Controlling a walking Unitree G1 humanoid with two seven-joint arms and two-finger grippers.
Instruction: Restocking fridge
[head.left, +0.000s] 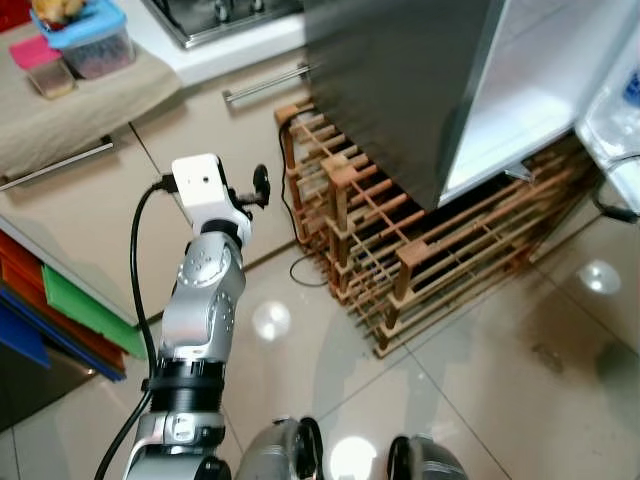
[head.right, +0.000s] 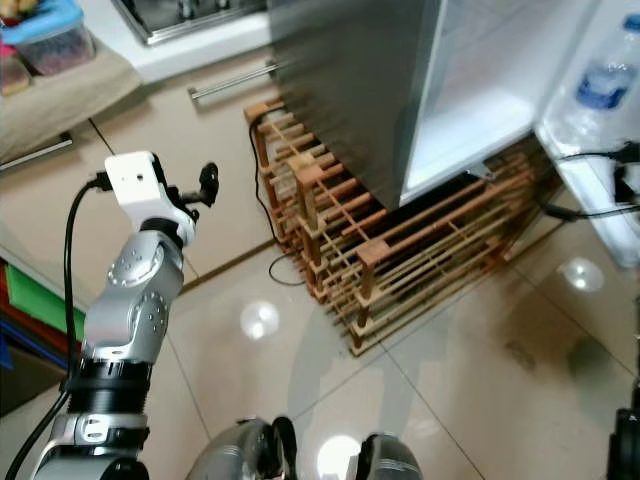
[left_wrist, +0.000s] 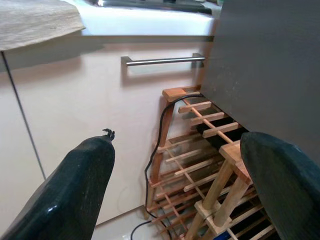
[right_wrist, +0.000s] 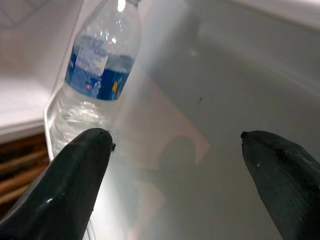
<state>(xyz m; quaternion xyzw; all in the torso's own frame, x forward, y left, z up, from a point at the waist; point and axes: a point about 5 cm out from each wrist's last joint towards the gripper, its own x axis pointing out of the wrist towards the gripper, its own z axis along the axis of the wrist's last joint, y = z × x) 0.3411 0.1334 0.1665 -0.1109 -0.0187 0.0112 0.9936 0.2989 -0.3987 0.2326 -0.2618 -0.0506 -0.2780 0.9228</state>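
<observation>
Water bottle (right_wrist: 95, 65) stands in the shelf of the open fridge door (head.right: 600, 170), on the robot's right side, and that is the relation the next move hangs on. In the right wrist view it sits just ahead of the right claw (right_wrist: 175, 175) and off toward one finger rather than centred in the gap. Its long axis runs upright, leaning slightly as that camera sees it. The right claw is spread wide and holds nothing, so it is clearly the nearer arm.

The left claw (left_wrist: 175, 185), also wide and empty, is raised in front of the cabinet drawers (left_wrist: 75, 125), pointing at the wooden wine rack (head.left: 400, 250) beside the fridge, well apart from the bottle.

The bottle is clear plastic, filled with water, with a blue and white label around its middle.
</observation>
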